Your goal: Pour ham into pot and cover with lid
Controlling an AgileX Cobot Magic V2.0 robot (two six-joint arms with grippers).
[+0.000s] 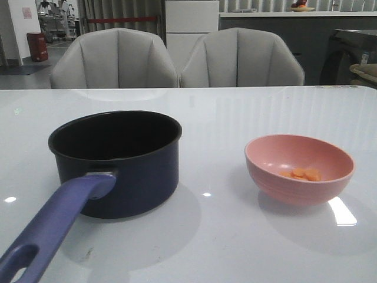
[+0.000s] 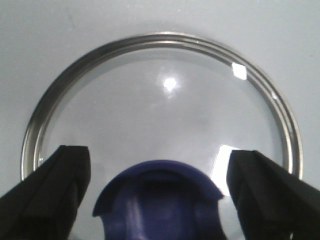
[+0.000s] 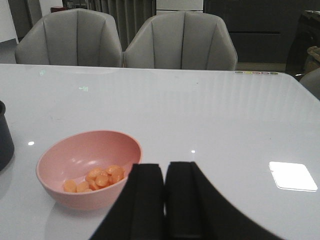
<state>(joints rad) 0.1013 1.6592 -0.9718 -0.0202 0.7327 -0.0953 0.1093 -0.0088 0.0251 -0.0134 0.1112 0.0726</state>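
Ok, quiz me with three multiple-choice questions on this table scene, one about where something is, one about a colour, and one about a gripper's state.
1. Where is the ham?
A. in the pot
B. in the pink bowl
C. loose on the table

2. What colour is the pot's handle?
A. blue-purple
B. red
C. steel grey

3. How is the left gripper?
A. shut on the lid's rim
B. shut on nothing
C. open, either side of the lid's knob

Answers:
1. B, orange slices lie inside the pink bowl.
2. A, the front view shows it.
3. C, its fingers stand apart around the knob of the lid.
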